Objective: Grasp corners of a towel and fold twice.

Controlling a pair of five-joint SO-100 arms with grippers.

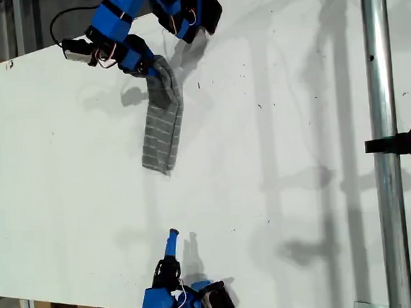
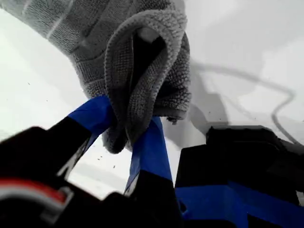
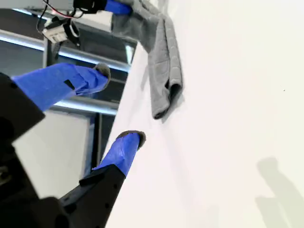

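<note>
My first gripper (image 2: 124,130) is clamped on a bunched end of the towel (image 1: 162,125), its two blue fingers (image 2: 151,149) pinching a thick fold of grey cloth between them. In the exterior view this gripper (image 1: 145,62) sits near the top of the table (image 1: 274,157), towards the exterior view's left, and the towel hangs away from it as a narrow, gathered strip whose far end lies on the white surface. White stripes show on that lower part. Which corner is pinched I cannot tell; the cloth is too crumpled at the jaws.

My second gripper (image 3: 118,107) stands with its jaws apart and nothing between them, well away from the towel. In the exterior view it (image 1: 172,237) rises from the bottom edge of the table, its tips aimed towards the towel's free end. Between it and that end lies bare white tabletop.

Beyond the towel from my first gripper, towards the exterior view's right, the table is broad and open up to a metal pole (image 1: 385,144) that runs from top to bottom of that view, with a black clamp (image 1: 401,142) on it. Behind my first gripper the table's edge is close, with a black cable (image 1: 64,20) looping just past it.
</note>
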